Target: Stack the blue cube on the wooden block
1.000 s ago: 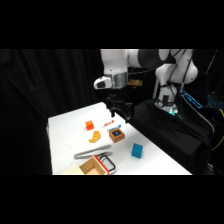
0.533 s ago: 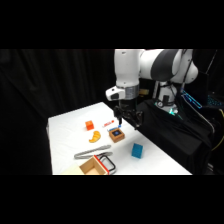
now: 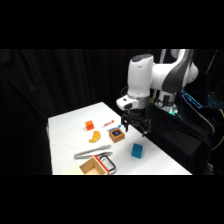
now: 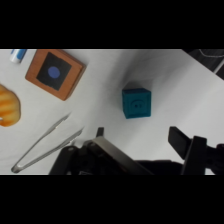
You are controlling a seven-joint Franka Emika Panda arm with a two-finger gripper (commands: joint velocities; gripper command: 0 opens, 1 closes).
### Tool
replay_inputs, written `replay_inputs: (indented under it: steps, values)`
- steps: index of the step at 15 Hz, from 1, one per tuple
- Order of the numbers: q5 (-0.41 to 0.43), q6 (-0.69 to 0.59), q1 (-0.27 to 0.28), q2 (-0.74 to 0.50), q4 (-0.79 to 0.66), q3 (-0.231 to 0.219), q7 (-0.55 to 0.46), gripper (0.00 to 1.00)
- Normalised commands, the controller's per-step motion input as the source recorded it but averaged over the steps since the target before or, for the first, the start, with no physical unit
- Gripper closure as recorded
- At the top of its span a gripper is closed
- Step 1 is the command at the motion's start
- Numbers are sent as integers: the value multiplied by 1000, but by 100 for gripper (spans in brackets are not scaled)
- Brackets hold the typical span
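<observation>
A teal-blue cube (image 4: pixel 136 103) sits alone on the white bench (image 4: pixel 105 75), well apart from the wooden block (image 4: pixel 55 73), whose brown top carries a dark square with a blue dot. Metal tongs (image 4: pixel 46 143) lie open beside an orange object (image 4: pixel 8 106), and a small blue-and-white item (image 4: pixel 18 54) lies near the block. The pincer (image 4: pixel 137 142) hangs above the bench, its two dark fingers (image 4: pixel 182 141) spread wide, just short of the cube.
</observation>
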Motion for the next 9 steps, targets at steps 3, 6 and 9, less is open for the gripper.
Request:
replay_inputs:
  steps: [3, 6, 9]
  values:
    - [156, 366, 57, 113, -118, 86, -220, 0]
    - [113, 333, 39, 134, -51, 108, -136, 0]
    - [-16, 311, 4, 166, -20, 78, -28, 0]
